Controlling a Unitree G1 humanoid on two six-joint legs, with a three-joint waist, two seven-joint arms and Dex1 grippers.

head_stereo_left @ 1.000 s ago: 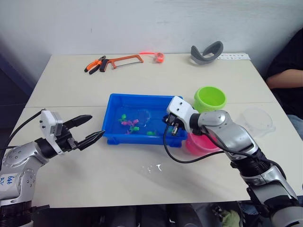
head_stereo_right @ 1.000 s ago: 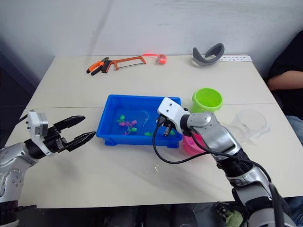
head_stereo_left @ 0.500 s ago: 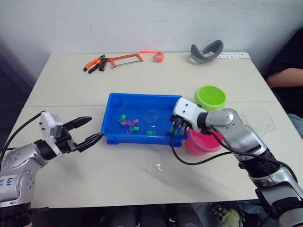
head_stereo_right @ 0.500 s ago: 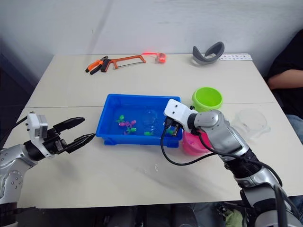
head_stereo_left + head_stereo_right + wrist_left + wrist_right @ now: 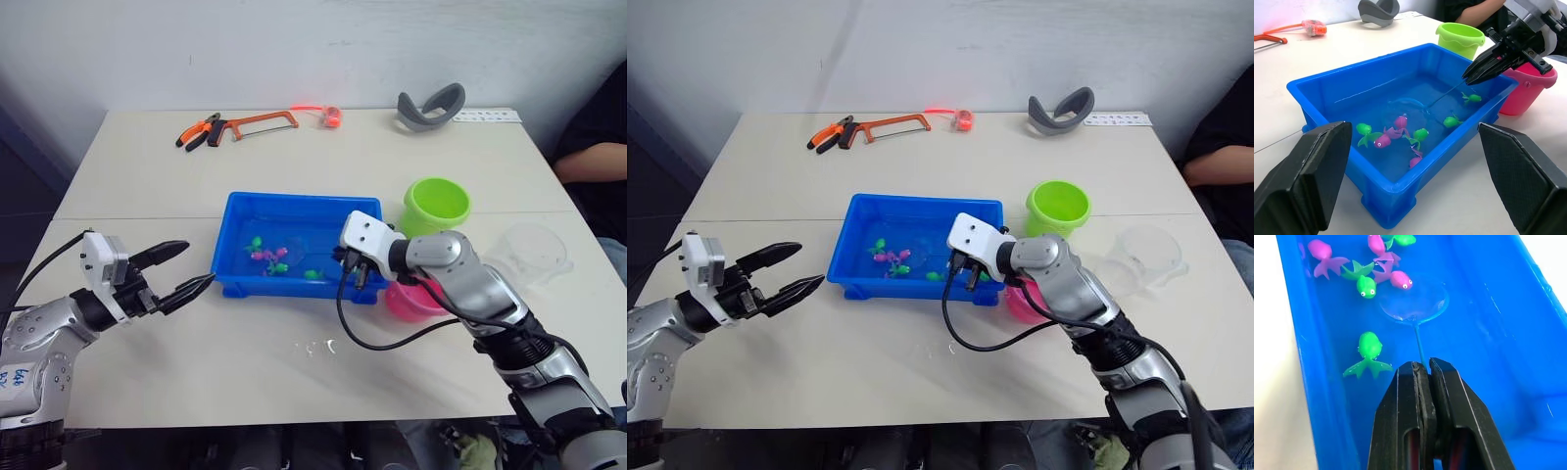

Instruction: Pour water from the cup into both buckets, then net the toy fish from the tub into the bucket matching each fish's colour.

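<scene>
The blue tub (image 5: 284, 288) sits mid-table and holds water with several pink and green toy fish (image 5: 270, 256). My right gripper (image 5: 1422, 368) is shut on the thin handle of the net, above the tub's right end (image 5: 351, 273). The net's hoop (image 5: 1413, 301) lies low in the tub beside a pink fish (image 5: 1400, 280) and a green fish (image 5: 1369, 345). The green bucket (image 5: 436, 204) stands right of the tub. The pink bucket (image 5: 411, 300) is in front of it, partly behind my right arm. The clear cup (image 5: 534, 253) is at the far right. My left gripper (image 5: 191, 266) hangs open left of the tub.
Orange pliers (image 5: 199, 130), a hacksaw (image 5: 257, 123), a small orange item (image 5: 330, 117) and a grey curved object (image 5: 428, 106) lie along the table's back. Water drops (image 5: 315, 347) spot the table in front of the tub. A person's arm (image 5: 588, 162) rests at the right edge.
My right gripper, still holding the net, swung right toward the buckets and has come back left over the tub's right end. The left arm has stayed put.
</scene>
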